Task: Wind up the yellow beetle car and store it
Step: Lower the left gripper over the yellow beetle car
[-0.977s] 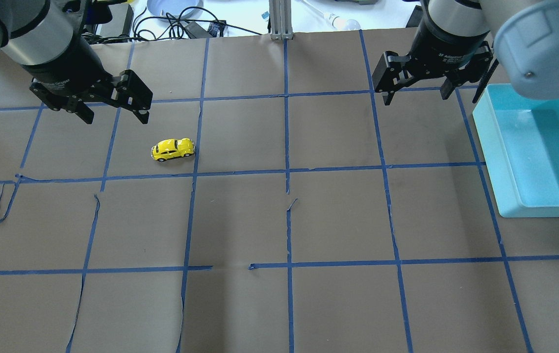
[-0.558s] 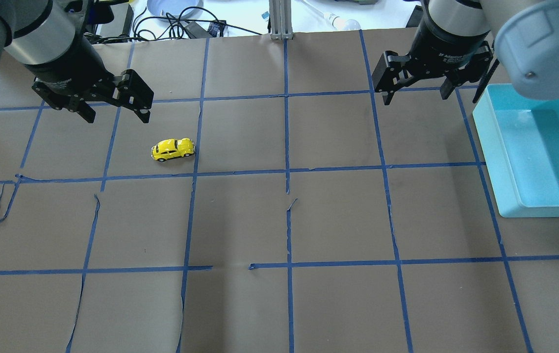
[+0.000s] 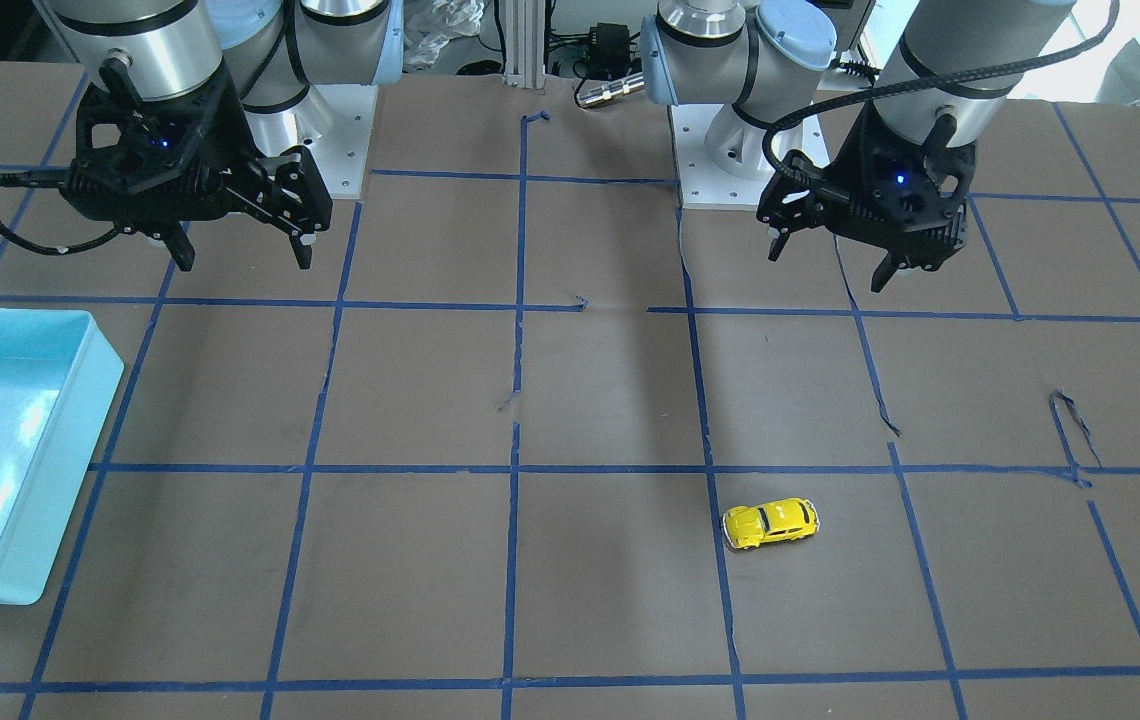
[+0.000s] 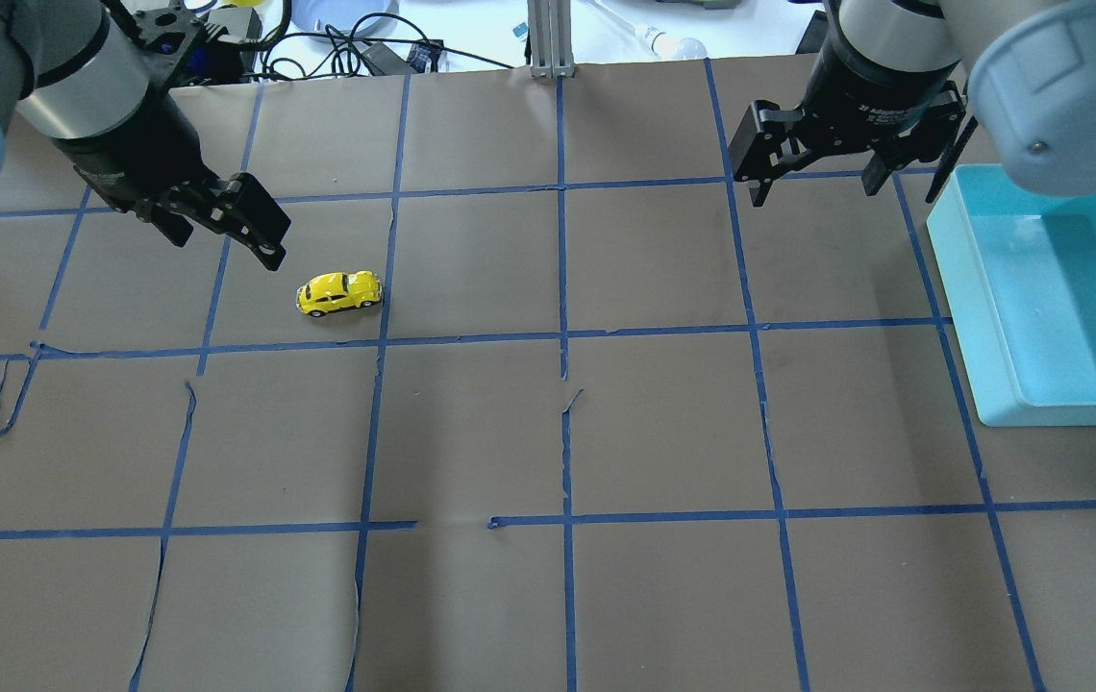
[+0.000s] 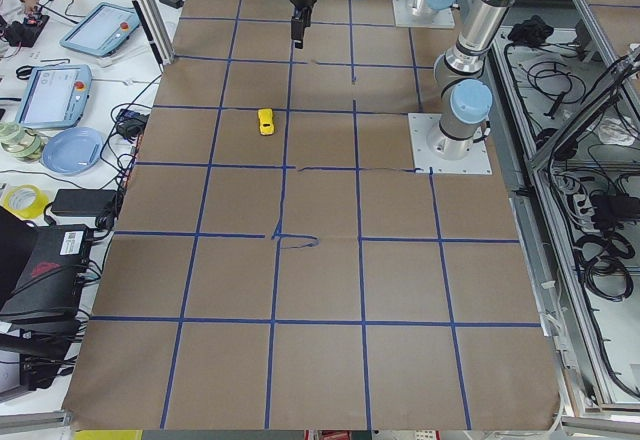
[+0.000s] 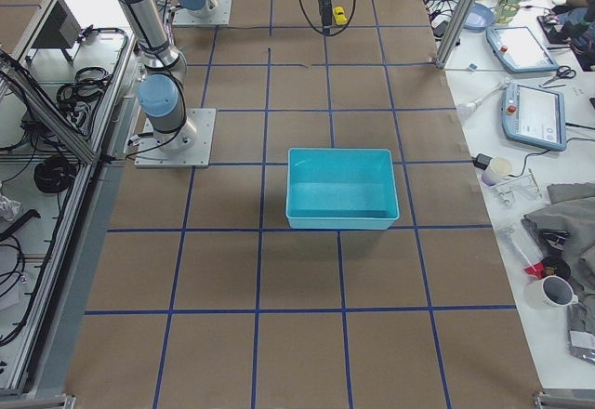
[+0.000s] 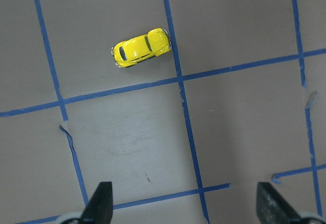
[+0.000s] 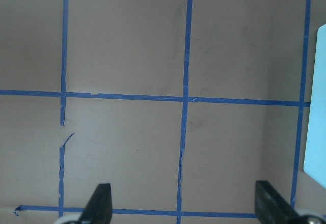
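The left tool (image 4: pixel 224 234) hangs above the bench (image 4: pixel 663 432), its jaws spread wide with nothing between them. In the overhead view the yellow beetle car (image 4: pixel 339 293) stands on its wheels at about 4 o'clock from that tool, near it but not touching. One end of the car is just beside a blue tape line (image 4: pixel 388 250). The right tool (image 4: pixel 811 187), equally wide and empty, hovers well apart at 3 o'clock. A turquoise bin (image 4: pixel 959 288) rests on the bench at that tool's 4 o'clock.
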Available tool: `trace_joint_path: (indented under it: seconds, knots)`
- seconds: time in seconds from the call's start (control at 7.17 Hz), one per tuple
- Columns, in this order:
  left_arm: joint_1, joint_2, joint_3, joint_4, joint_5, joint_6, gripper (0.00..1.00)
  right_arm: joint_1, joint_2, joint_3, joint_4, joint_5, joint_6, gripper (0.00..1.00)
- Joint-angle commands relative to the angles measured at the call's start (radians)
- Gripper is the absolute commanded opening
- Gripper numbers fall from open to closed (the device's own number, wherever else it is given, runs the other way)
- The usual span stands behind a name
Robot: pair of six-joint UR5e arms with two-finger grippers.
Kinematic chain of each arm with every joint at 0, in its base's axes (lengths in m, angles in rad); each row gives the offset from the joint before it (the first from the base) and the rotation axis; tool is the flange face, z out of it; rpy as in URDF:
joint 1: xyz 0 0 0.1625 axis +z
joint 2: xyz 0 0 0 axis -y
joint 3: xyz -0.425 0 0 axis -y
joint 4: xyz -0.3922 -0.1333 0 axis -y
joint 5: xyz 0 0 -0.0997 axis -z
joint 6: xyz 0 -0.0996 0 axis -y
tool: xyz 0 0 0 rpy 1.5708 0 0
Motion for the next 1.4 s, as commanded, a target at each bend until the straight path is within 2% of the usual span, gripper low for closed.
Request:
trace_joint_path:
  seconds: [0.0,0.28,0.42,0.7,0.98,1.26]
  knots:
    - [0.003,-0.078,-0.031,0.045,0.002,0.405,1.00,-0.001,0.001,0.000,0.000,0.000,-0.001,1.00]
    - [0.006,-0.175,-0.066,0.202,0.032,0.707,1.00,-0.001,-0.002,0.000,0.000,0.002,0.001,1.00]
    - [0.012,-0.222,-0.101,0.321,0.074,0.871,1.00,-0.001,0.001,0.001,0.000,0.000,-0.001,1.00]
    - [0.012,-0.313,-0.126,0.507,0.077,1.086,1.00,-0.001,-0.002,0.006,0.000,0.000,0.002,1.00]
    - [0.012,-0.400,-0.122,0.634,0.060,1.138,0.99,-0.001,-0.002,0.008,0.000,0.000,0.001,1.00]
    - [0.012,-0.453,-0.120,0.660,0.060,1.132,0.95,-0.001,-0.005,0.008,0.000,0.000,0.002,1.00]
